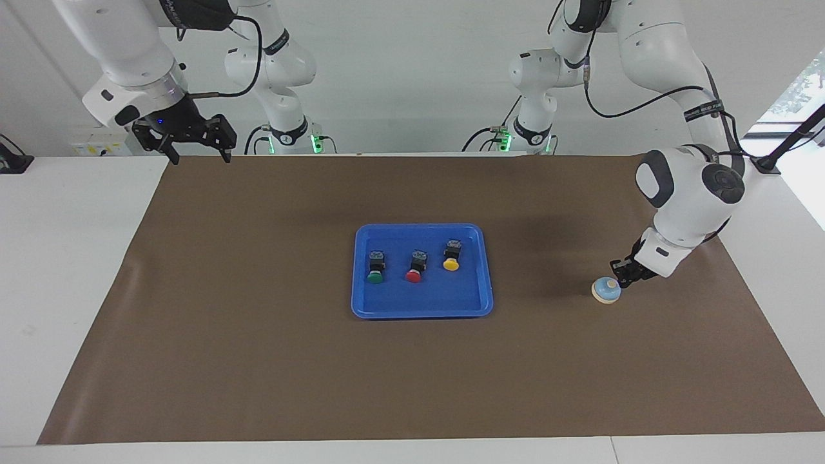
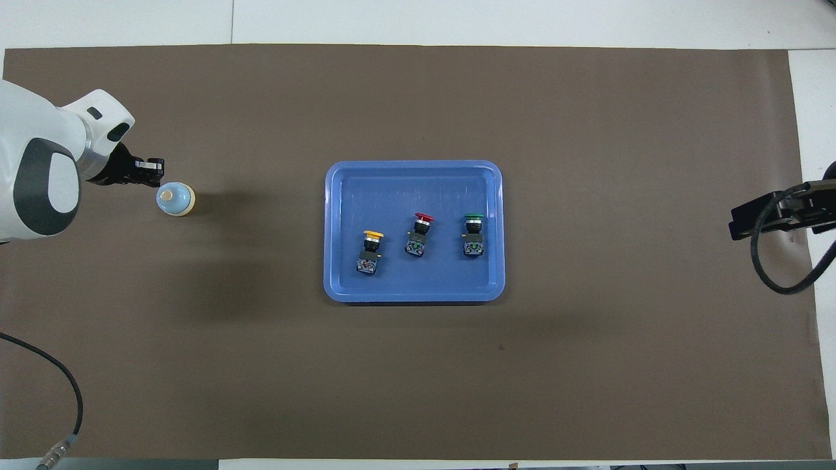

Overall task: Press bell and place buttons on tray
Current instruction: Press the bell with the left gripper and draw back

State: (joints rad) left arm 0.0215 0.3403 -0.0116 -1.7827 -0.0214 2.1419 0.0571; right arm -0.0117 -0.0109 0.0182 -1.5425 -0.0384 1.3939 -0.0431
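Note:
The light-blue bell (image 1: 606, 290) (image 2: 175, 199) sits on the brown mat toward the left arm's end of the table. My left gripper (image 1: 621, 279) (image 2: 155, 172) is shut and low, its tip right at the bell's edge; I cannot tell whether it touches. The blue tray (image 1: 422, 312) (image 2: 413, 166) lies mid-mat. In it lie three buttons in a row: green (image 1: 376, 267) (image 2: 473, 235), red (image 1: 416, 266) (image 2: 419, 235) and yellow (image 1: 452, 255) (image 2: 370, 251). My right gripper (image 1: 200, 156) (image 2: 741, 225) waits open and empty, raised over the mat's edge at the right arm's end.
A brown mat (image 1: 258, 354) covers most of the white table (image 1: 64, 258). A dark cable (image 2: 65, 391) loops in by the left arm's side of the overhead view.

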